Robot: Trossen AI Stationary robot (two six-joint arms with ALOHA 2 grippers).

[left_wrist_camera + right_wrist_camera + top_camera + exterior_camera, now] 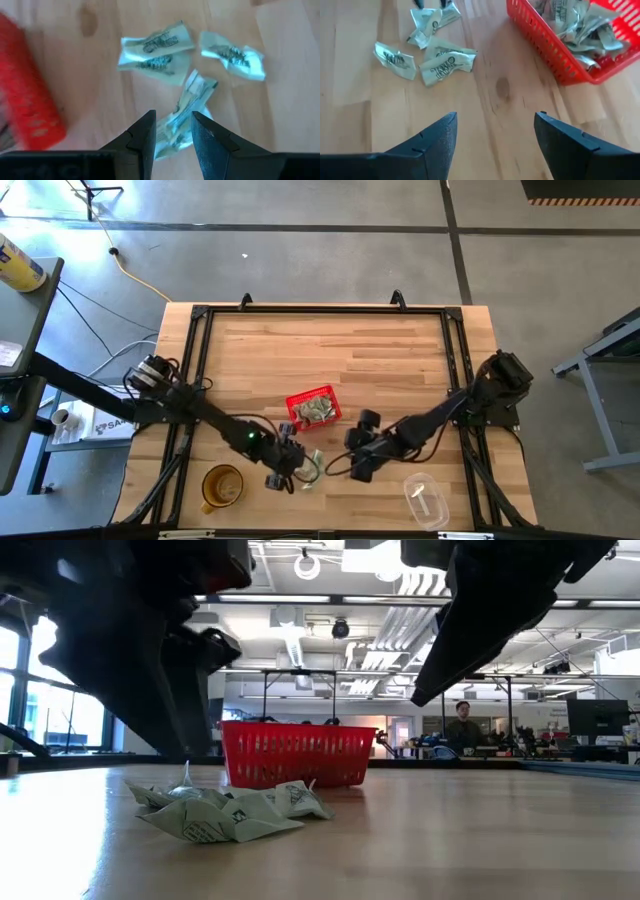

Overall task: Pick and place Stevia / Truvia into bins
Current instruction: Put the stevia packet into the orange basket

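About five crumpled pale green Stevia packets (447, 62) lie loose on the wood near the table's front edge (310, 468), just in front of the red basket (545, 45). The basket (292, 402) holds several more packets. My left gripper (172, 132) is open and hangs over the nearest loose packet (187, 107), a finger on each side of it; I see no touch. My right gripper (495, 135) is open wide with nothing between its fingers. It stands to the right of the loose packets (357, 465), pointing slantwise down at the bare wood.
An amber cup (222, 486) stands at the front left. A clear cup (425, 498) lies at the front right. The far half of the table (330, 345) is bare wood. A person (462, 725) sits in the room far behind the table.
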